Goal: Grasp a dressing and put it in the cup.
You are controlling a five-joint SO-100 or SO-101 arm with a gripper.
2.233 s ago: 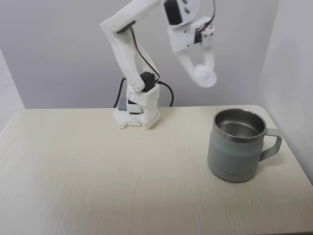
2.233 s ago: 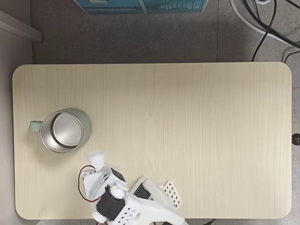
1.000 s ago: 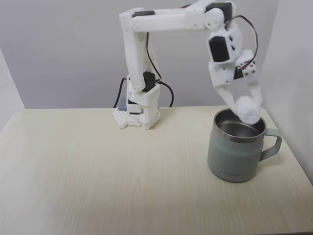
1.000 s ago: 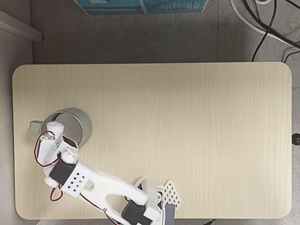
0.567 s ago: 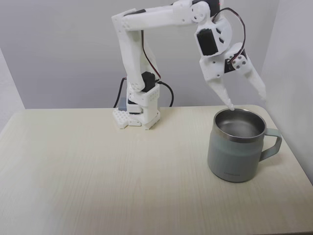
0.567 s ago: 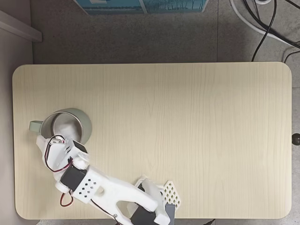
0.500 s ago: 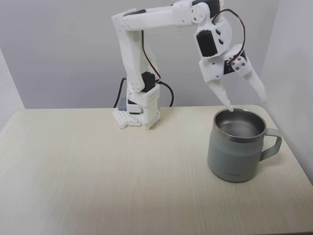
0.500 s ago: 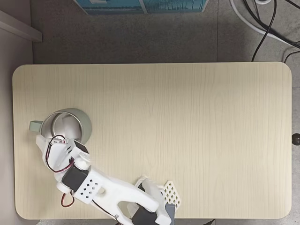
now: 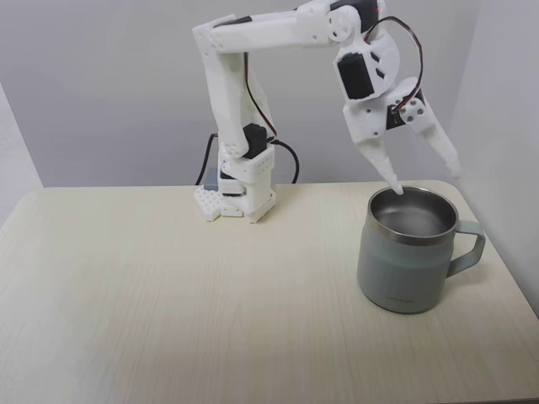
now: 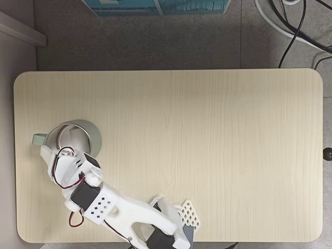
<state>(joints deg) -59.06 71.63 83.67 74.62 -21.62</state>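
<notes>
The cup (image 9: pixel 402 273), a pale grey-green mug with a steel rim, stands at the table's right in a fixed view from the side. In a fixed view from above, the cup (image 10: pixel 94 136) is at the left with its handle pointing left. My white gripper (image 9: pixel 426 180) hangs open just above the rim, with one fingertip over the far-left edge and the other past the right edge. Nothing is between its fingers. From above, the gripper (image 10: pixel 66 152) overlaps the cup's lower rim. The dressing is hidden; the cup's inside is only partly visible.
The arm's base (image 9: pixel 240 198) is bolted at the table's back edge, with a black cable behind it. The wooden tabletop (image 9: pixel 185 295) stretches left and forward of the cup. Walls stand close behind and to the right.
A second ago the gripper held the dressing over the cup. It has since opened, and the dressing dropped out of sight. In the last half second the arm has barely shifted.
</notes>
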